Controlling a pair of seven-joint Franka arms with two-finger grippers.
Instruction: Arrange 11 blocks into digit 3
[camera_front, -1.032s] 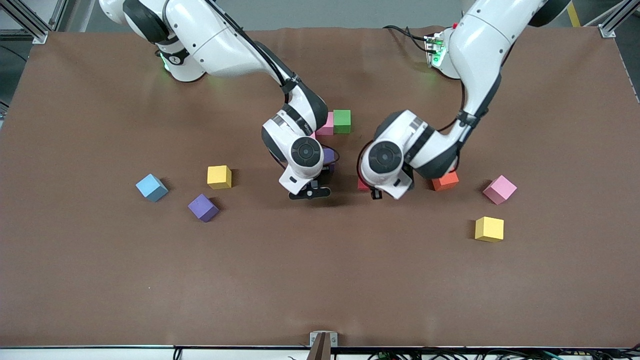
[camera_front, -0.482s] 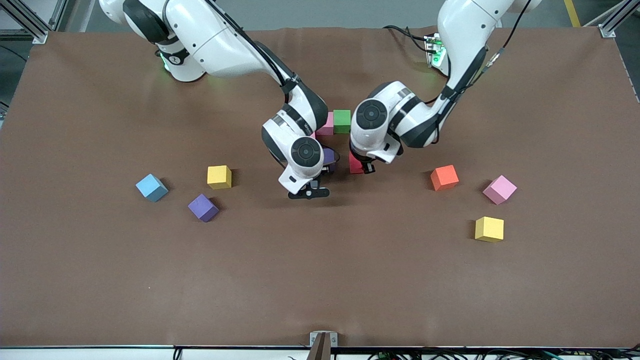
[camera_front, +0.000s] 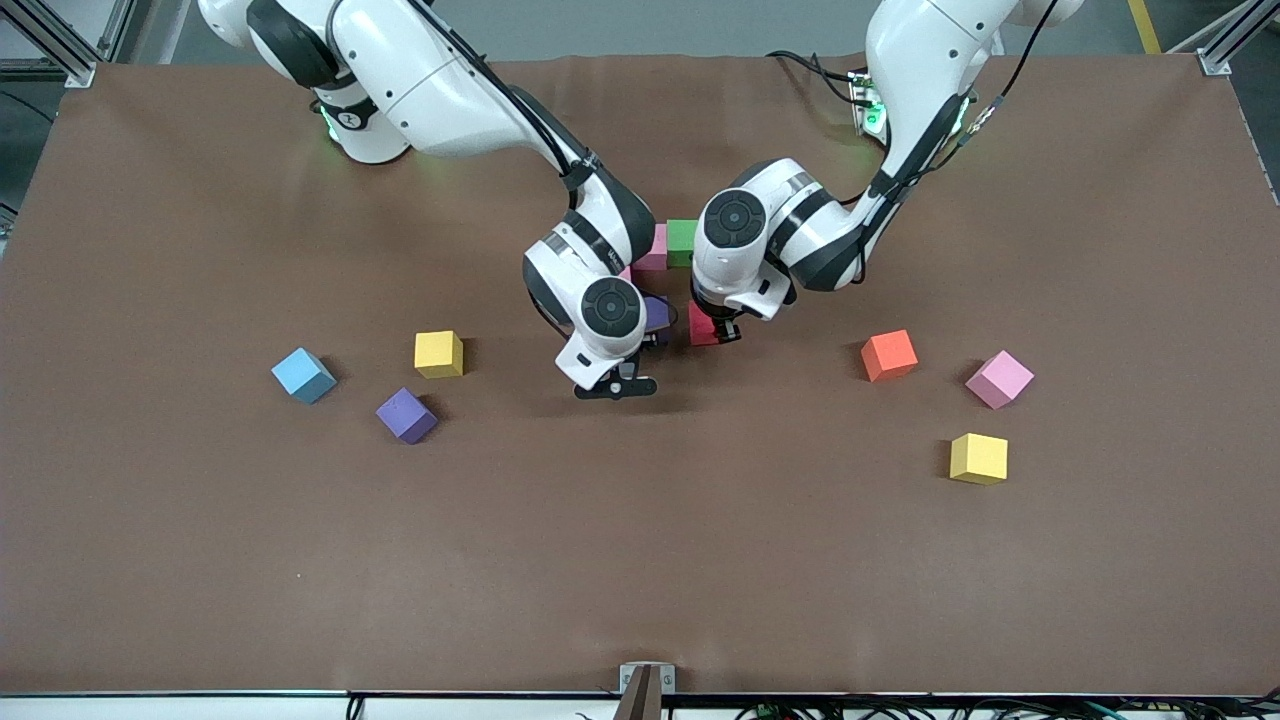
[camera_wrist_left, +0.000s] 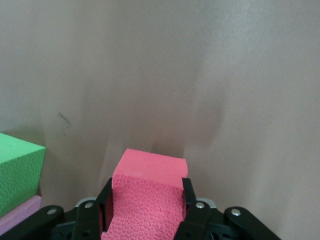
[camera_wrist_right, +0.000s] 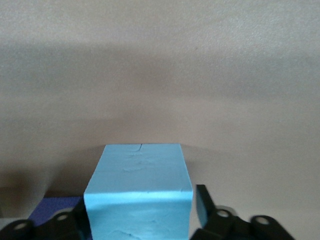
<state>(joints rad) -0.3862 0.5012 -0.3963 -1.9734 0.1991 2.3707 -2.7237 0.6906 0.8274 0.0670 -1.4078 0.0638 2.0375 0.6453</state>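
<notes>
Near the table's middle, left gripper (camera_wrist_left: 145, 212) clamps a red block (camera_wrist_left: 148, 192); right gripper (camera_wrist_right: 142, 215) stands spread around a blue block (camera_wrist_right: 139, 192), risking a nudge against the purple block (camera_front: 657, 313).

— What's the left gripper (camera_wrist_left: 148, 212) got?
— A red block (camera_wrist_left: 146, 200), pinched between both fingers (camera_wrist_left: 192, 212) over the brown table (camera_wrist_left: 200, 75).
— Anything nearby?
— A green block (camera_wrist_left: 17, 172) beside it, pink block (camera_wrist_left: 20, 214) underneath (only edges show).

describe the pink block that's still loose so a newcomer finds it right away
Start at the left arm's end of the table, where three loose blocks sit. The pink block lies beside the orange block, farther from the front camera than the yellow block. It is the only one turned corner-on.
</notes>
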